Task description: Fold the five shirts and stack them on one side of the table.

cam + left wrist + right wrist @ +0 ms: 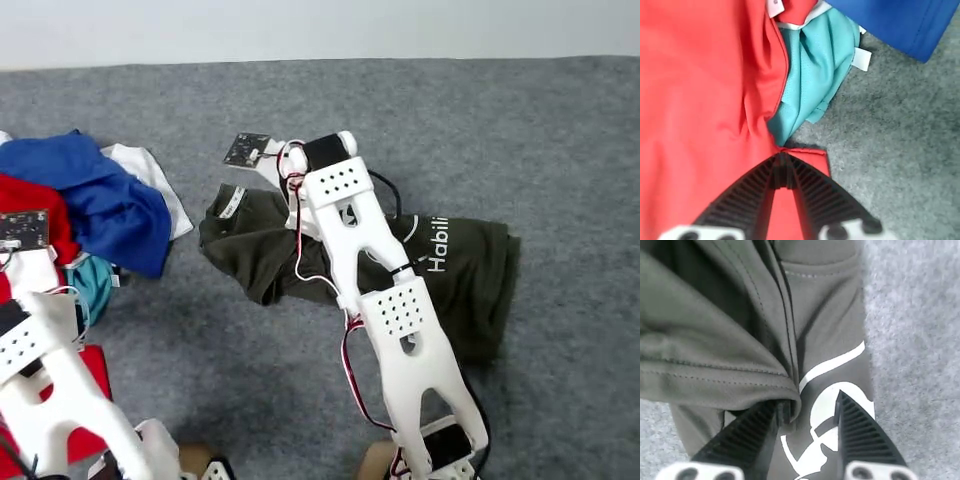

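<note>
Olive shirt (470,270) is being folded: right pincer (809,401), spread, is straddling a fold and should pinch next; left pincer (783,159) is pressed together.

**Robot bench in a lab or workshop**

A table (560,130) covered in grey felt stands against a plain pale wall (320,30). The white plastic right arm (375,270) and left arm (50,380) carry loose wiring (297,235) and bare circuit boards (247,150).
</note>
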Robot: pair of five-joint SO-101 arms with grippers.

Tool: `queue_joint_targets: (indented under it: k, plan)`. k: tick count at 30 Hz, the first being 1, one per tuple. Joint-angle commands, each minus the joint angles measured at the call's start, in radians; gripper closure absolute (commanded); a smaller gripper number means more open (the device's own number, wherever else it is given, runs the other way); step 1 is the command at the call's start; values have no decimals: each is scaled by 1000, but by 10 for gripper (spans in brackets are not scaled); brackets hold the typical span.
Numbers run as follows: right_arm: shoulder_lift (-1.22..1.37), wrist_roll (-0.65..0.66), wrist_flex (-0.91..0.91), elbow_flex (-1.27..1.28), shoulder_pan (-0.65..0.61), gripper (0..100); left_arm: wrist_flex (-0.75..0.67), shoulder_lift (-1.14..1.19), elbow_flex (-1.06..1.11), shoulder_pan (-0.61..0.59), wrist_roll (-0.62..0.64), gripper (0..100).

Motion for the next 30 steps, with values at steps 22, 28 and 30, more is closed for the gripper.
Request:
queue_joint_targets:
  k: [22,28,30]
  plan:
    - [-294,-38,47,218,-134,838,-20,-23,-5,5,-6,996]
    - [-538,-103,42,520,-140,838,-20,-23,-5,5,-6,996]
    - [-601,-117,42,605,-156,838,-20,-23,-5,5,-6,996]
